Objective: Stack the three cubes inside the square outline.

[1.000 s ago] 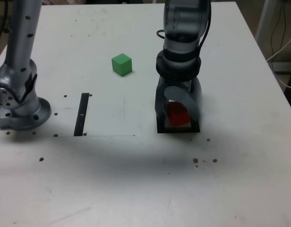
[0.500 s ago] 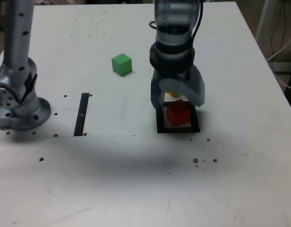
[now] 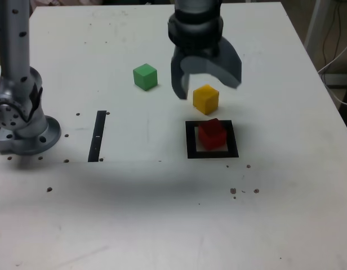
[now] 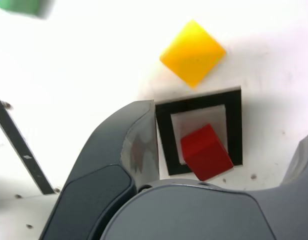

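The red block [image 3: 212,135] sits inside the black square [image 3: 190,140] on the worktop [image 3: 134,219]. It is turned a bit, so its sides do not line up with the square. It has no long side. The yellow block [image 3: 205,100] is just outside, with one corner pointing at the square. The jaws [image 3: 209,84] are wide apart, up above, holding nothing.

Gripper [image 3: 210,90] wide open, empty, arm raised w/ jaws down
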Motion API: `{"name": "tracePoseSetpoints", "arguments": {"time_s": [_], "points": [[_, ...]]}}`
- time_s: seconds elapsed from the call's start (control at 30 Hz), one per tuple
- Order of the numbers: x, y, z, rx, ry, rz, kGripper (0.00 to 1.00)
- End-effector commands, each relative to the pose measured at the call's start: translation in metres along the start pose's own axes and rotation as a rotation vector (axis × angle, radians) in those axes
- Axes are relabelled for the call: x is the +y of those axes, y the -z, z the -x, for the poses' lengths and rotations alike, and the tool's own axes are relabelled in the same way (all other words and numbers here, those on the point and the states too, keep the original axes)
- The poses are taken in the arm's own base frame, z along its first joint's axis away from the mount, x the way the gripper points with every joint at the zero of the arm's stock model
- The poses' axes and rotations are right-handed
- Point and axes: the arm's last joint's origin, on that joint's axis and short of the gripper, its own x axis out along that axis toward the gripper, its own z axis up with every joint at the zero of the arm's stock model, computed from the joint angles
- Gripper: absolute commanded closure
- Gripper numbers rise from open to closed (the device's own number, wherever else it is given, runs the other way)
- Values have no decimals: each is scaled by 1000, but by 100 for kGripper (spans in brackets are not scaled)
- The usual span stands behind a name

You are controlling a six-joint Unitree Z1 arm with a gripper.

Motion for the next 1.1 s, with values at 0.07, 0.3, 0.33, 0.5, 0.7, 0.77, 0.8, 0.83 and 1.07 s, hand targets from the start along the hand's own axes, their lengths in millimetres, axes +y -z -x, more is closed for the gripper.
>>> {"name": "tracePoseSetpoints", "arguments": {"time_s": [0.07, 0.3, 0.33, 0.5, 0.7, 0.77, 0.8, 0.83, 1.07], "points": [[25, 7, -15, 20, -3, 43, 1], [45, 3, -44, 59, -7, 68, 1], [45, 1, -48, 61, -6, 67, 1], [50, -3, -62, 70, 3, 65, 1], [49, -6, -67, 56, 32, 50, 6], [49, -7, -68, 53, 37, 46, 8], [49, -8, -68, 53, 39, 46, 9], [49, -8, -69, 54, 40, 45, 11], [47, -7, -72, 59, 59, 34, 18]]}}
